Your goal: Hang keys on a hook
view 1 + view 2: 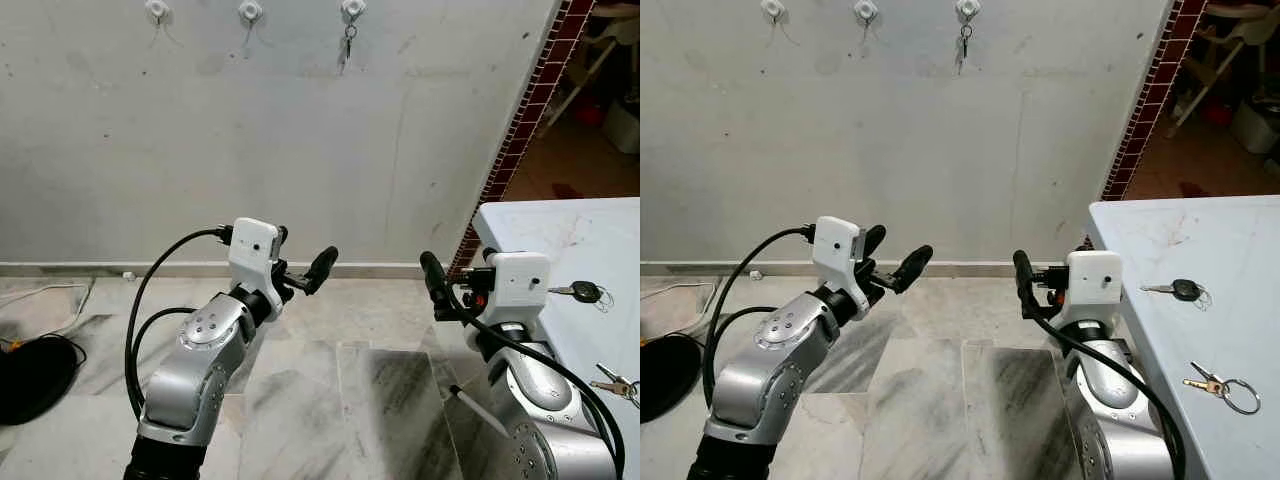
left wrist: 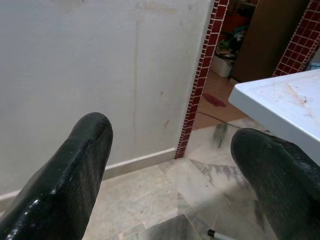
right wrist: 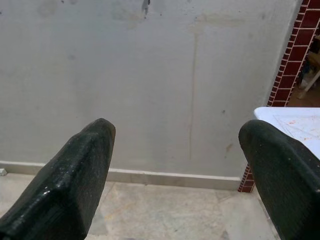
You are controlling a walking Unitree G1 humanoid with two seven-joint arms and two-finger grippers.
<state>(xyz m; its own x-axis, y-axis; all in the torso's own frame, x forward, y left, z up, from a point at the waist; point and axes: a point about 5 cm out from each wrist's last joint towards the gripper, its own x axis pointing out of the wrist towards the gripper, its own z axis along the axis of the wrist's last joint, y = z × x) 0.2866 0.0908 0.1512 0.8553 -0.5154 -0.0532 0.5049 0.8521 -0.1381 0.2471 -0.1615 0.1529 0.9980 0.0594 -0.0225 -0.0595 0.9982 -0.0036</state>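
Three white hooks line the top of the grey wall: the left hook point(image 1: 157, 10), the middle hook point(image 1: 250, 10) and the right hook point(image 1: 352, 8). A small key point(image 1: 348, 42) hangs from the right one. On the white table point(image 1: 560, 235) at my right lie a black-headed key point(image 1: 585, 292) and a bunch of keys on a ring point(image 1: 1217, 386). My left gripper point(image 1: 303, 255) is raised before the wall, open and empty. My right gripper point(image 1: 458, 270) is held up beside the table's edge, also open and empty, left of the black-headed key.
A dark red tiled wall edge point(image 1: 520, 130) bounds a doorway to a cluttered room at the right. A black object point(image 1: 30, 375) and cables lie on the marble floor at the far left. A thin white stick point(image 1: 470, 400) rests on the floor near my right arm.
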